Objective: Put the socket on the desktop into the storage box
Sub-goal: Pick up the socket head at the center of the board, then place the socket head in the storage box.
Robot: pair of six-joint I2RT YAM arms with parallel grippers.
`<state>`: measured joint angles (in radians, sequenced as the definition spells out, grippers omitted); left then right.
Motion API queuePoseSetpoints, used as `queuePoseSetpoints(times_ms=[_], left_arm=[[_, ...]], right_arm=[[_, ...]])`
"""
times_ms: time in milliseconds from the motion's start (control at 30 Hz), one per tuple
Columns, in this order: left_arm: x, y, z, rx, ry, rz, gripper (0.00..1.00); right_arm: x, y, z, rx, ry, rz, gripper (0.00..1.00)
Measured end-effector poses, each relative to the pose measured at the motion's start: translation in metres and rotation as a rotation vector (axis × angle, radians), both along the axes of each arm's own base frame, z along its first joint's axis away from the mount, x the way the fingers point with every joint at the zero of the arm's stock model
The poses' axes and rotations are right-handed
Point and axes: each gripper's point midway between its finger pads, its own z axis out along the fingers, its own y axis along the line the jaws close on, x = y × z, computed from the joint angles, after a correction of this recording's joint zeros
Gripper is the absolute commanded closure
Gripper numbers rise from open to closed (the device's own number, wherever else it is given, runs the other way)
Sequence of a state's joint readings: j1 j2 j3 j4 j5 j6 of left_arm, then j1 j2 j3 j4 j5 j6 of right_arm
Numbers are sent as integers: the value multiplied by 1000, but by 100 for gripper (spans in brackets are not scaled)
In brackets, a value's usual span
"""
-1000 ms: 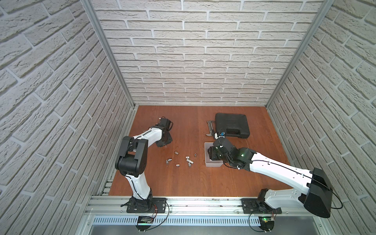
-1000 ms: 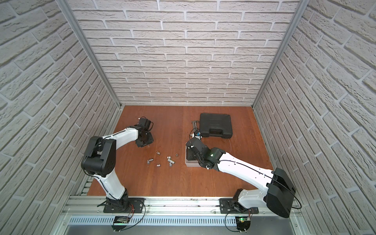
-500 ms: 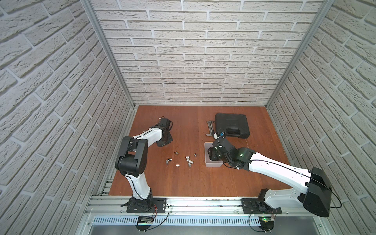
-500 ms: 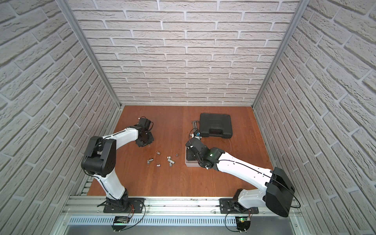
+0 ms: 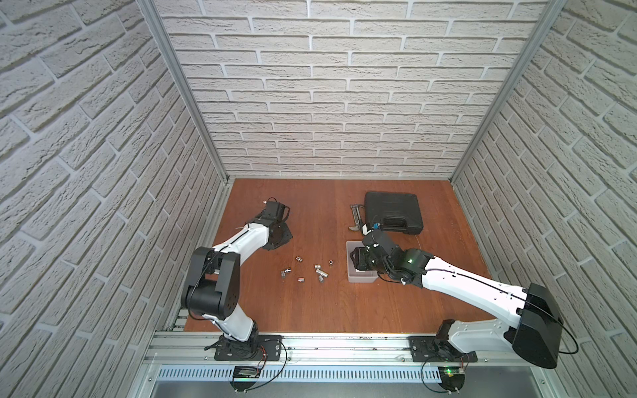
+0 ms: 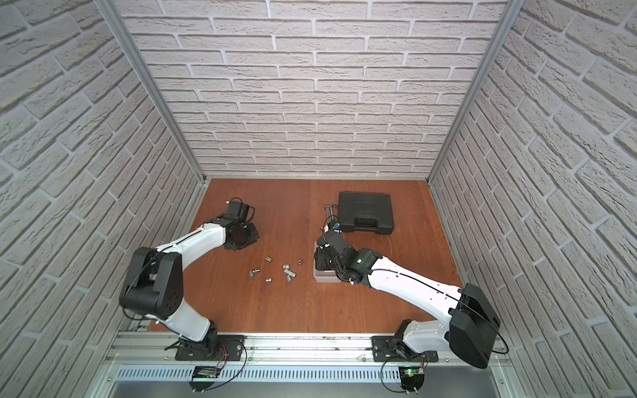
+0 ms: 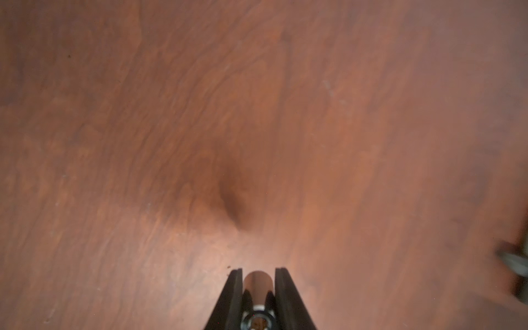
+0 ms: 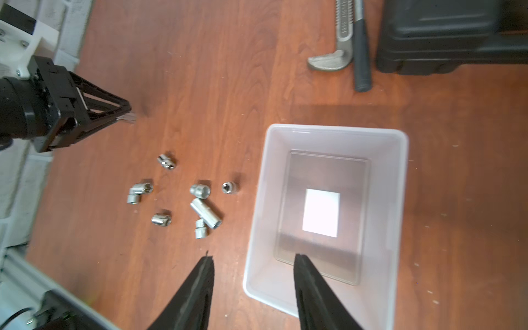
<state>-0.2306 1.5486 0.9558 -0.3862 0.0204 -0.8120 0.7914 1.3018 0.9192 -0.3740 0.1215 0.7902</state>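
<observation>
Jaws of left gripper (image 7: 258, 270) closed almost fully and clamped on chrome socket (image 7: 258, 285) from both sides. Short shiny cylinder between two black fingers (image 7: 231, 294), wood colour mirrored on its side. Same chrome socket (image 8: 131, 117) visible from right wrist view as silver bit at gripper tip, over bare desktop (image 8: 200, 71). Touching the wood or not: cannot tell. Position to the left of loose sockets (image 8: 205, 213), near them but apart.

Jaws of right gripper (image 8: 253, 257) about half open, holding nothing. One finger (image 8: 200, 285) over bare desktop, other finger (image 8: 311, 285) over inside of storage box (image 8: 337, 129), with box wall under the gap. Contact with that wall: cannot tell.

Loose sockets (image 5: 322, 273) (image 6: 292, 273), eight of them, lying on desktop in both top views, between the two arms and just beside storage box (image 5: 360, 278), all outside it. One longer than others, some touching in pairs. Storage box upright on desktop, opening upward, white square (image 8: 321, 213) on its floor. Black tool case (image 5: 393, 212) behind the box, well apart from loose sockets, and metal hand tool (image 5: 356, 217) with dark handle lying beside the case.
</observation>
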Motion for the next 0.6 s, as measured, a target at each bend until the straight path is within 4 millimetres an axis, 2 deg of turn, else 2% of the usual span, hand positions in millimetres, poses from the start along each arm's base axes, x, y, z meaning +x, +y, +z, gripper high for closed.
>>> queuePoseSetpoints(times_ms=[200, 433, 600], left_arm=[[-27, -31, 33, -222, -159, -89, 100], [-56, -88, 86, -412, -323, -305, 100], [-68, -118, 121, -521, -447, -388, 100]], right_arm=[[3, 17, 4, 174, 41, 58, 49], [7, 35, 20, 401, 59, 113, 50], [10, 42, 32, 493, 54, 133, 53]])
